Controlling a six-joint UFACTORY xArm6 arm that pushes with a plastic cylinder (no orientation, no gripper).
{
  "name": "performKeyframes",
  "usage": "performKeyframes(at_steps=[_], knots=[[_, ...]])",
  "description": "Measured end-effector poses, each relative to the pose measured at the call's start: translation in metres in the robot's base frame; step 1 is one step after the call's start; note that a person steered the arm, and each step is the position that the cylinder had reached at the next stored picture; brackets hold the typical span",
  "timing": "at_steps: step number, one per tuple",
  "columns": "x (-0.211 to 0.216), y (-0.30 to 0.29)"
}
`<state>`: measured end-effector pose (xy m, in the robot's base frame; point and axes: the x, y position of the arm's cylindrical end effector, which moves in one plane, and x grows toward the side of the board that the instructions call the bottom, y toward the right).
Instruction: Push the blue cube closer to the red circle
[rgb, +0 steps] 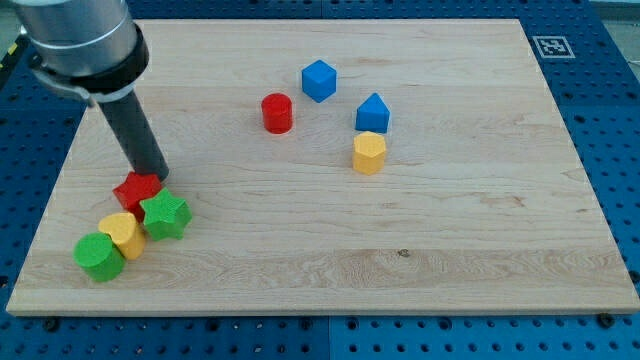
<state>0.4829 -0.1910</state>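
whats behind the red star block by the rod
My tip stands right behind the red star block, toward the view's top. Bare wooden board lies beyond; the rod covers a strip of it.

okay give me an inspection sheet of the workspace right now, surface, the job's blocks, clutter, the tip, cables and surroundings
Surface: wooden board, flat, with blocks on it.
Job's things: blue cube lies up and to the view's right of the red circle, a small gap between them.
Clutter: blue block above a yellow block; at the view's lower left, red block, green star, yellow block and green block bunched together.
Grippers: none; my tip is at the red block, far from the blue cube.
Cables: nothing seen.
Surroundings: blue pegboard; marker tag on the board's corner.
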Motion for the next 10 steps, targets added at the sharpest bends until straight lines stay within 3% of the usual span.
performKeyframes(at_steps=[1, 3, 4, 6, 8, 10], knots=[[0.006, 0.000], [-0.092, 0.000], [-0.140, 0.023], [-0.218, 0.133], [-0.205, 0.218], [-0.179, 0.191]])
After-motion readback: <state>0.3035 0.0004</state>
